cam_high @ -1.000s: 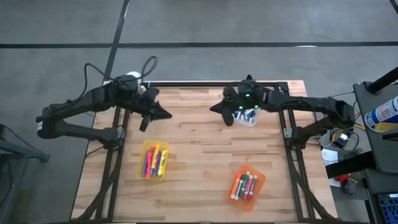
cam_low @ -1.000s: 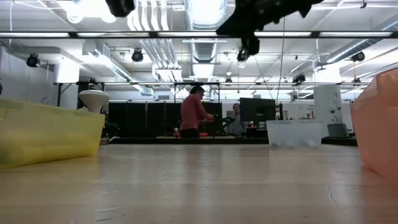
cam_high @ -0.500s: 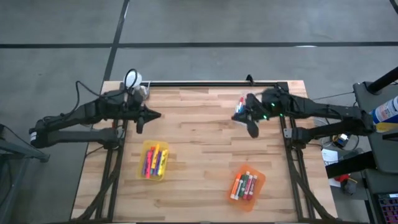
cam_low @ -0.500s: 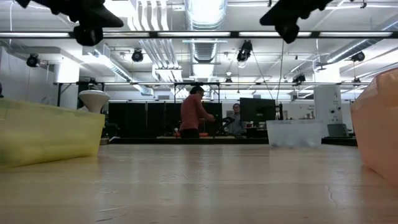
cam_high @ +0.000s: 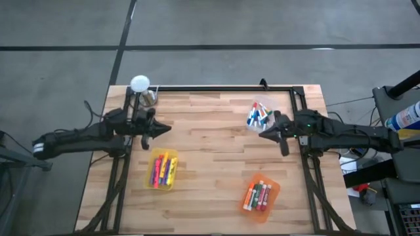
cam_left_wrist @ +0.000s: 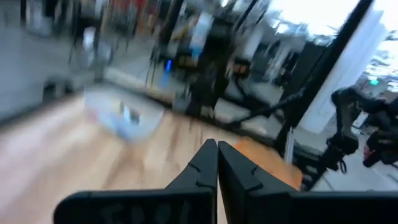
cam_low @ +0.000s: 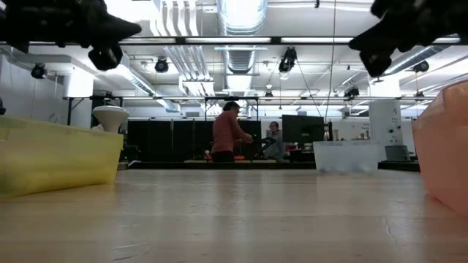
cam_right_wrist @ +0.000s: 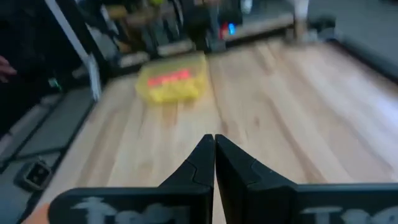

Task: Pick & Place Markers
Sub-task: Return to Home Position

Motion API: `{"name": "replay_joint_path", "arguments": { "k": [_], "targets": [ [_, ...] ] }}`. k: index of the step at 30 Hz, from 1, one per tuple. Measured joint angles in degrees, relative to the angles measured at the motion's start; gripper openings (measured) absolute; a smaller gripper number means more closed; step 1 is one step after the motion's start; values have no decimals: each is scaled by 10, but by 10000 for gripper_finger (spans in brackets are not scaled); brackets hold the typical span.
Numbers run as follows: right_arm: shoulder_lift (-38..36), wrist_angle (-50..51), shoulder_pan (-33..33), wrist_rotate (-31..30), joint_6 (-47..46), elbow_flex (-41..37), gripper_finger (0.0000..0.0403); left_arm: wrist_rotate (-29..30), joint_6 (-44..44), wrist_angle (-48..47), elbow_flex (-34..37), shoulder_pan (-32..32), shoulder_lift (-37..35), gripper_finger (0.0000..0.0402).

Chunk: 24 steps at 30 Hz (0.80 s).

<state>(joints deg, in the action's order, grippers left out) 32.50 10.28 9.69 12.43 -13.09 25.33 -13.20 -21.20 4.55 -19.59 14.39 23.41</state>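
1. High view shows a wooden bench (cam_high: 216, 157) on a dark frame, carrying three small bins set well apart; a yellow bin (cam_high: 172, 184) sits toward the left, an orange bin (cam_high: 273, 187) toward the right near edge, and a clear bin (cam_high: 265, 103) by the far right corner; a white round object (cam_high: 140, 83) stands at the far left corner.
2. Left arm (cam_high: 79, 137) reaches in over the bench's left edge; the left jaws are pressed together and empty, hanging above the wood between the white object and the yellow bin, covering neither.
3. Right arm (cam_high: 348, 134) comes in over the right edge; the right jaws are likewise together and hold nothing, just beside the clear bin and clear of its contents.
4. Markers (cam_high: 163, 168) lie lengthwise in the yellow bin, in pink, yellow, orange and blue; those in the orange bin show orange, red, green and dark caps side by side; those in the clear bin are a loose heap of blue, red and white.
5. Low view has both arms high against the ceiling lights; beyond the bench a person in a red top (cam_low: 228, 133) stands among desks and screens.
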Motion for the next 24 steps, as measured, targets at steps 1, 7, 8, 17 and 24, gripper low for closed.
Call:
{"name": "replay_joint_path", "arguments": {
  "k": [1, 7, 8, 17, 24],
  "targets": [
    [-22, -20, 0, 1, 3, -15, 8, 0, 17, 30, 11, 0, -5, 7],
    [-138, -51, 0, -27, 24, -81, 9, 9, 43, 36, 44, 0, -30, 7],
    [-155, -51, 1, -34, 23, -91, 9, 9, 38, 38, 48, 0, -35, 7],
    [-279, -50, 1, -47, 28, -170, 9, -5, 52, 51, 107, 0, -102, 7],
    [-325, -64, 1, -51, 36, -213, 9, 21, 60, 80, 177, 0, -191, 7]
  ]
}}
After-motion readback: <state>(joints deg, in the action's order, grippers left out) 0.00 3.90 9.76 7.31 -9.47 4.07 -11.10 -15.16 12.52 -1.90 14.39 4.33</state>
